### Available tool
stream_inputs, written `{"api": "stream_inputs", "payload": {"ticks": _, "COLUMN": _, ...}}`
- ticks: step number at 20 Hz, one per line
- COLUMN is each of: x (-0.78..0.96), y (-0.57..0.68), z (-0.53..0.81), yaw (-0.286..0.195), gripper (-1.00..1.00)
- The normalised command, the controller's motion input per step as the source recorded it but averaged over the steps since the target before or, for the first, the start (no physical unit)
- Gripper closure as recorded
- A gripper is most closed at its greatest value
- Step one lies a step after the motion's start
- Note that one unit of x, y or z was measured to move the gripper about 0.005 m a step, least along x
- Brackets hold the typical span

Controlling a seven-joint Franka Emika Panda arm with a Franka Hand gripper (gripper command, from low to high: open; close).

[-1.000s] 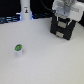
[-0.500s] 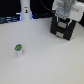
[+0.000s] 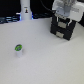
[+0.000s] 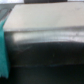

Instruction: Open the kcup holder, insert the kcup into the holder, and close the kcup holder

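Note:
The kcup holder is a black boxy drawer unit at the exterior view's upper right, with two stacked drawer fronts. My gripper hangs right over its top front edge; its fingers are blurred and I cannot tell if they are open. The kcup, a small white pod with a green top, stands on the white table at the exterior view's left, far from the gripper. The wrist view is blurred and filled by the holder's pale top and dark front; no fingertips show clearly.
A tall white bottle-like object stands at the back left of the exterior view. A dark wall with blue items runs along the back. The white table spreads between the kcup and the holder.
The gripper has stayed above the holder, shifting only slightly. The kcup has not moved.

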Motion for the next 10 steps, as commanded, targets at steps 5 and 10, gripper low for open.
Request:
{"api": "stream_inputs", "payload": {"ticks": 5, "x": 0.88, "y": -0.10, "z": 0.24, "yaw": -0.058, "gripper": 1.00}}
{"api": "stream_inputs", "payload": {"ticks": 10, "x": 0.59, "y": -0.10, "z": 0.23, "yaw": -0.039, "gripper": 1.00}}
